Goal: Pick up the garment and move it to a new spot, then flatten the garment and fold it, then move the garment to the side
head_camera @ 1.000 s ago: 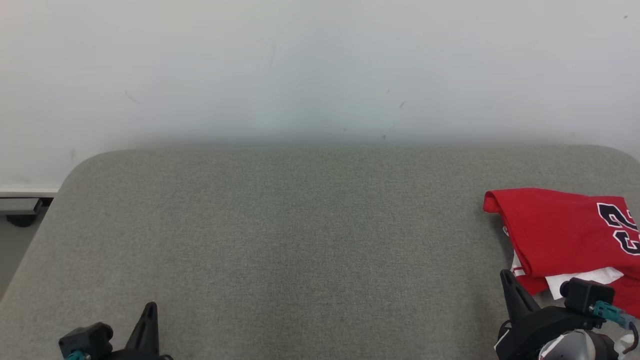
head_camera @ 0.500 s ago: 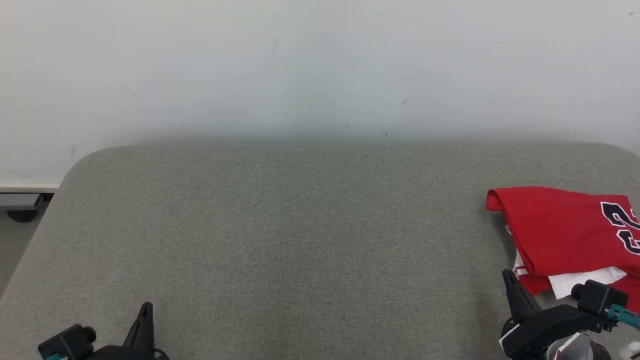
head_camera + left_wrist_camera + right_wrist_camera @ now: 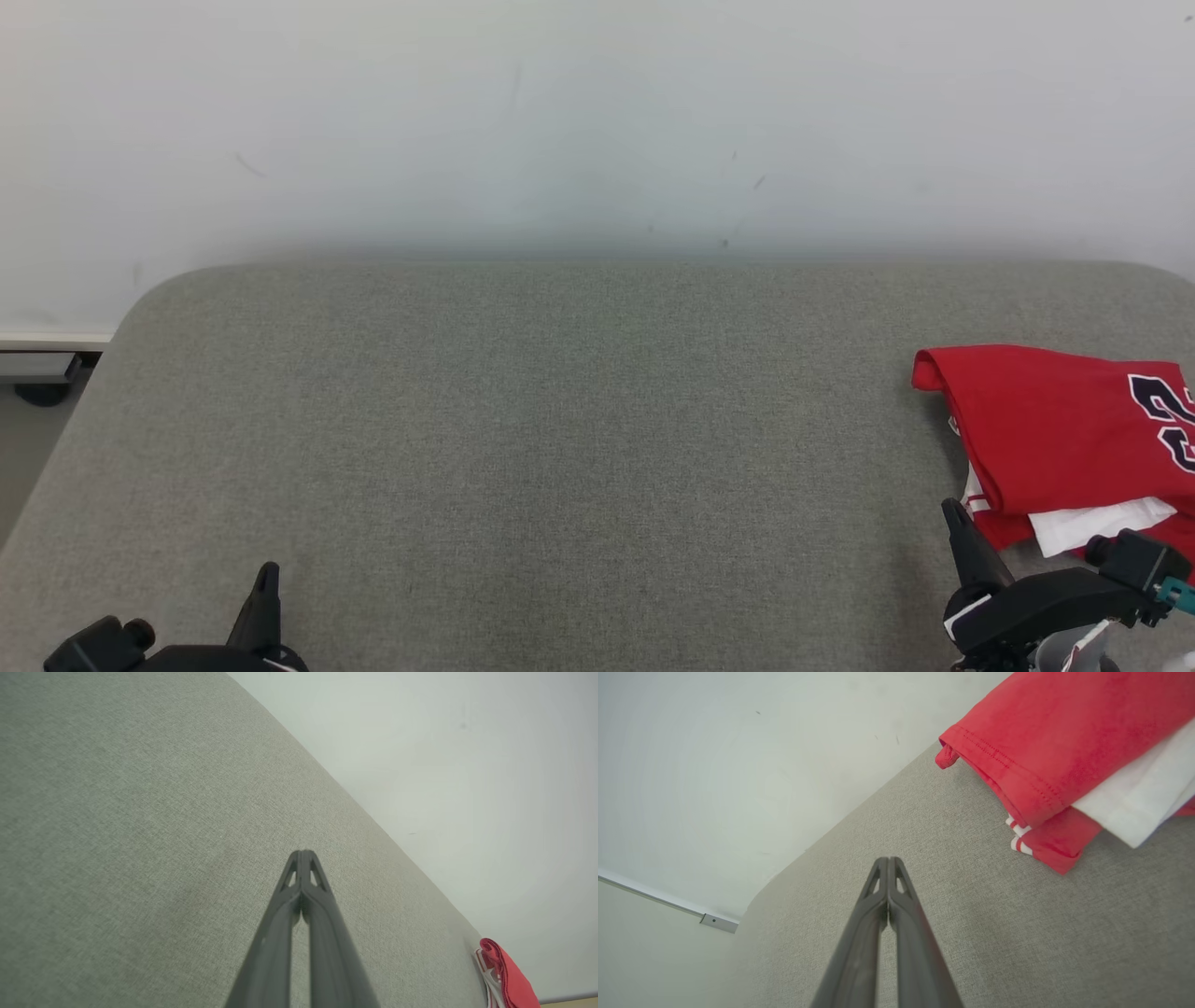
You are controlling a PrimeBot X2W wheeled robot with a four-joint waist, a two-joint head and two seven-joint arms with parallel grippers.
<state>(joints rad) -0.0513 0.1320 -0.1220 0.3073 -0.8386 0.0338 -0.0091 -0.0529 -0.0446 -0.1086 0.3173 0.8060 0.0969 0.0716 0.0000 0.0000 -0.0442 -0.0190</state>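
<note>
The red fabric garment (image 3: 1046, 420), printed with dark numerals and edged in white, lay folded at about 3 o'clock on the grey fabric-covered bench (image 3: 560, 420), tight against the bench's right side and partly cut off by the head view's edge. That placement read as deliberate: a compact stack pushed out of the middle, which suggested the folding was done and the move to the side was finished or nearly so.

The right tool (image 3: 954, 511) sat at about 5 o'clock, near the garment's near corner but not touching it. Its two dark fingers (image 3: 896, 896) were pressed together with nothing between them, and in the right wrist view the red hem lay off at 2 o'clock, apart from the tips. The left tool (image 3: 267, 571) rested at 7 o'clock, well apart from the garment. Its fingers (image 3: 322, 914) were likewise closed on nothing, over bare grey cloth. Both seemed parked low and clear of the work.

No box, basket or tray stood on the bench. The only thing that held anything was the fold itself, where a white layer (image 3: 1134, 807) was sandwiched between red layers. A pale wall (image 3: 597, 112) rose behind at 12 o'clock.
</note>
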